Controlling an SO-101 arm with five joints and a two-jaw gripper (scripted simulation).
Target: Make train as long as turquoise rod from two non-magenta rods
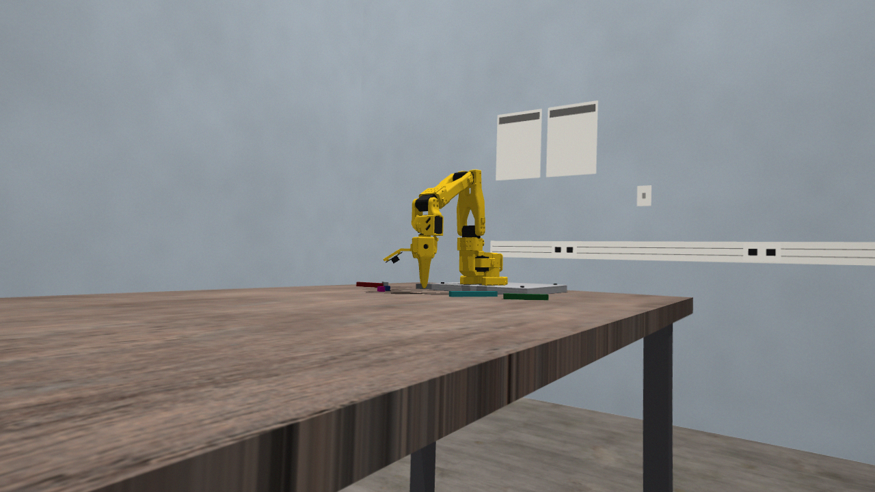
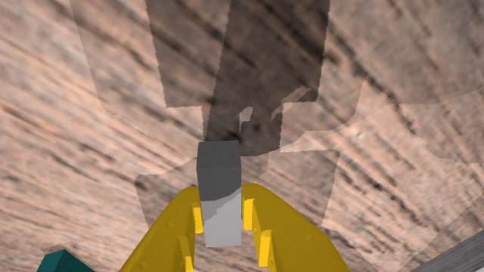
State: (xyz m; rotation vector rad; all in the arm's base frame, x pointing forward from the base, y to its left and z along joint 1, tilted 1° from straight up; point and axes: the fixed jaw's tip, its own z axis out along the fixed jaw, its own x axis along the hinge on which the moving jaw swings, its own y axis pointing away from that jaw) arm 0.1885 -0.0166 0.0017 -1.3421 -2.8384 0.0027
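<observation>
Grey, short and square-sectioned, the rigid grey rod [image 2: 219, 196] sits pinched across its middle in my yellow claw [image 2: 221, 215], low over the wooden table [image 1: 245, 342], left of the turquoise rod [image 1: 472, 293]. I judge it light and stiff, likely slick-faced; a mid-length grip suits it.

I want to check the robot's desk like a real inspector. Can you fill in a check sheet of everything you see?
Surface: brown wooden table on dark legs.
Job's things: grey rod in the gripper; turquoise rod and green rod lying flat before the base plate; red rod and a magenta rod further left.
Clutter: nothing seen.
Grippers: gripper points down, yellow fingers shut on the grey rod.
Cables: nothing seen.
Surroundings: grey wall, two white sheets, a white strip.
</observation>
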